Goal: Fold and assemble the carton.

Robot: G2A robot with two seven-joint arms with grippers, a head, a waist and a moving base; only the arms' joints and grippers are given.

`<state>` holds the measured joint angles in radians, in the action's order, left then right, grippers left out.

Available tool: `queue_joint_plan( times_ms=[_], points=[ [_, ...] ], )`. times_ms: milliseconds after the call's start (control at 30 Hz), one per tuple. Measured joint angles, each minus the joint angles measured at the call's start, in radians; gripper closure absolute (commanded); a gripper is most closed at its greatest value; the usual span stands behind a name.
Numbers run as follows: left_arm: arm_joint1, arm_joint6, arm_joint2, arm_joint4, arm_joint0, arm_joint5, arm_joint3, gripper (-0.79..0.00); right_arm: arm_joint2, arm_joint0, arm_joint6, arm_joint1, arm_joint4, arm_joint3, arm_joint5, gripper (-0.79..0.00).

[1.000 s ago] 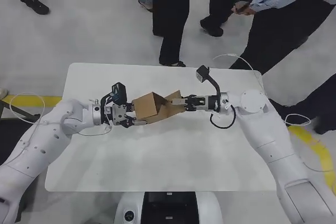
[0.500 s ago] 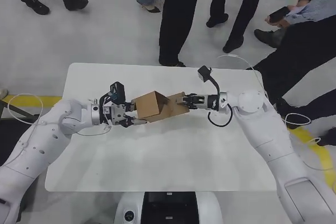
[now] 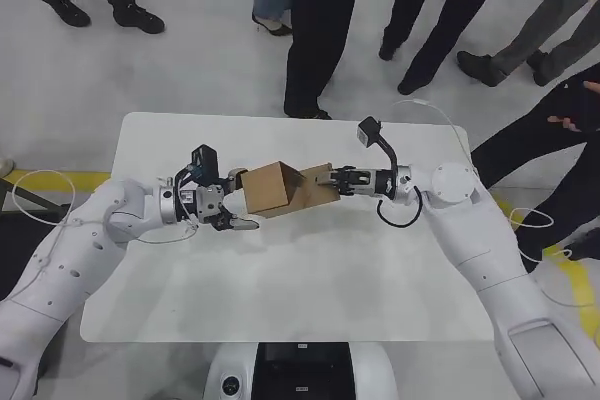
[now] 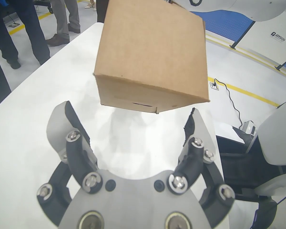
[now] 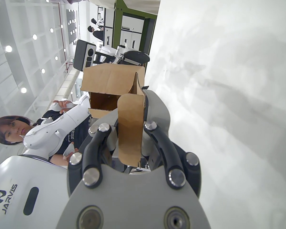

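Brown carton (image 3: 280,187) hangs tilted above the worktop (image 3: 310,290); my right pincer (image 5: 131,113) clamps one flap (image 5: 130,132) to steady it, while my left pincer (image 4: 130,114) gapes wide beside its closed end.

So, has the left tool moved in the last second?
Yes, slightly: the left tool has drawn back from the carton, toward the table's left edge.

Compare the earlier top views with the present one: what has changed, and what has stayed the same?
The left gripper drew back slightly from the carton, toward the robot's left; it is open and clear of it. The right gripper has closed on the carton's flap, and the carton is roughly where it was.
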<state>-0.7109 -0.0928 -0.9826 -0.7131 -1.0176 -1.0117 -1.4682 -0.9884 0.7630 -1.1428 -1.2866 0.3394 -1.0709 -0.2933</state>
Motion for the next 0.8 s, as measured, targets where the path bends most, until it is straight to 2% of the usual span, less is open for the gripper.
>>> queue_joint_plan(
  times_ms=[333, 800],
  points=[
    [0.002, 0.109, 0.016, -0.055, -0.005, -0.001, -0.040, -0.785, 0.030, -0.022, -0.061, -0.017, 0.094, 0.068, -0.009, 0.000],
    [0.023, 0.309, 0.064, -0.174, 0.021, -0.001, -0.039, -0.785, 0.071, -0.069, -0.119, -0.049, 0.203, 0.169, 0.002, 0.000]
  ],
)
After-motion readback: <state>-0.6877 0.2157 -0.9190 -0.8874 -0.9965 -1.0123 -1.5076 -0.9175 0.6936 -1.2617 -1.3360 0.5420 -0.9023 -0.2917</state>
